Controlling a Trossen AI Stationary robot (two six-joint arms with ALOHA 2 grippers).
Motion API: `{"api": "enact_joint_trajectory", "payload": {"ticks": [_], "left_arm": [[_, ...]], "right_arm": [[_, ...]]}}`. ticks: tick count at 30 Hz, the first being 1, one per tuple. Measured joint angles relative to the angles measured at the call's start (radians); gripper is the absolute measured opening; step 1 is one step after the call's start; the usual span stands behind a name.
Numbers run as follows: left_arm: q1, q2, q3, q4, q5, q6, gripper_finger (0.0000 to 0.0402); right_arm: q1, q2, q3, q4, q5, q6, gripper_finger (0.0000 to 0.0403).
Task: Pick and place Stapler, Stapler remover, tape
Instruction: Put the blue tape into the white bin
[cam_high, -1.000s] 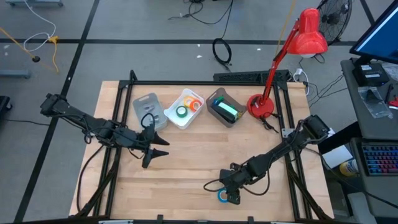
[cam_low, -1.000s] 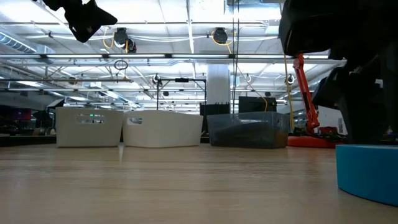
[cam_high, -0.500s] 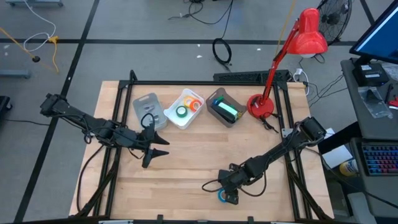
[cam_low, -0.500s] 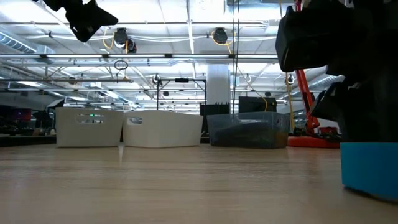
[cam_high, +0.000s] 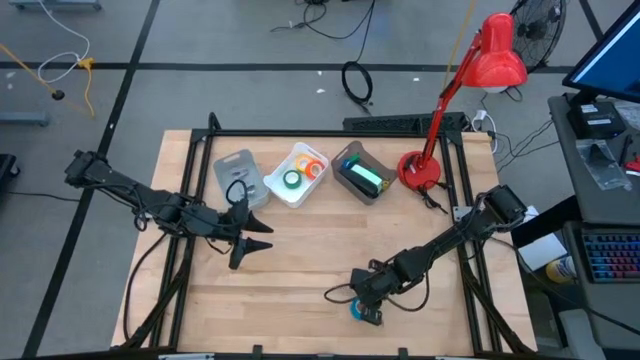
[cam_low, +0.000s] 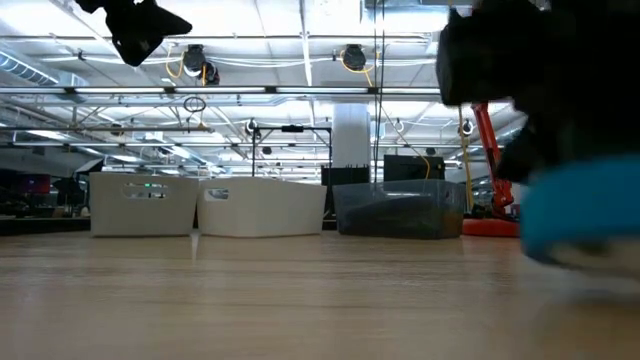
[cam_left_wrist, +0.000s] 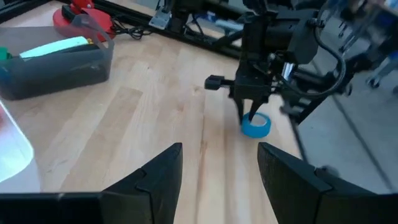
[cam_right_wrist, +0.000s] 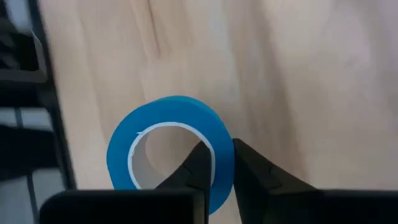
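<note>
— Gripping the blue tape roll (cam_right_wrist: 168, 146) now, is it? Where's the right gripper (cam_high: 366, 310)?

— Down at the near edge of the table (cam_high: 300, 260). Its wrist view shows both fingers (cam_right_wrist: 200, 163) pinched on the roll's wall — one inside the pale core, one outside. In the low view the roll (cam_low: 585, 215) looks a touch clear of the wood, though it's too smeared to be sure.

— And the left gripper (cam_high: 250, 244)?

— Hovering over the table's left half, jaws parted, nothing between them.

— The other tape?

— Green tape roll (cam_high: 291, 180) and orange tape roll (cam_high: 316, 166) sit in the white bin (cam_high: 283, 197) at the back, between a clear bin (cam_high: 222, 176) and a grey bin (cam_high: 352, 192) holding something green. A yellow roll I can't make out. A red desk lamp (cam_high: 470, 80) stands beside them — base at the far right corner.
</note>
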Motion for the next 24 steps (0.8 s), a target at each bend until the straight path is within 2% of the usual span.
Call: {"api": "enact_joint_trajectory", "payload": {"ticks": [4,9,14,17,20,24], "left_arm": [[0.0,0.0,0.0,0.057,-0.001,-0.068,0.0212],[0.0,0.01,0.001,0.164,-0.001,-0.13,0.0212],[-0.001,0.058,0.002,0.27,-0.001,-0.189,0.0212],[-0.001,0.111,0.002,0.345,0.0,-0.202,0.0212],[0.0,0.174,0.002,0.43,0.0,-0.21,0.0212],[0.0,0.253,0.002,0.552,-0.035,-0.23,0.0212]], "right_arm": [[-0.024,-0.061,0.001,0.017,0.068,-0.013,0.0031],[-0.074,-0.16,0.001,0.029,0.205,-0.112,0.0031],[-0.131,-0.261,0.001,0.097,0.393,-0.293,0.0031],[-0.168,-0.303,0.002,0.208,0.499,-0.438,0.0031],[-0.203,-0.328,0.002,0.293,0.576,-0.573,0.0031],[-0.244,-0.334,0.002,0.346,0.624,-0.713,0.0031]]}}
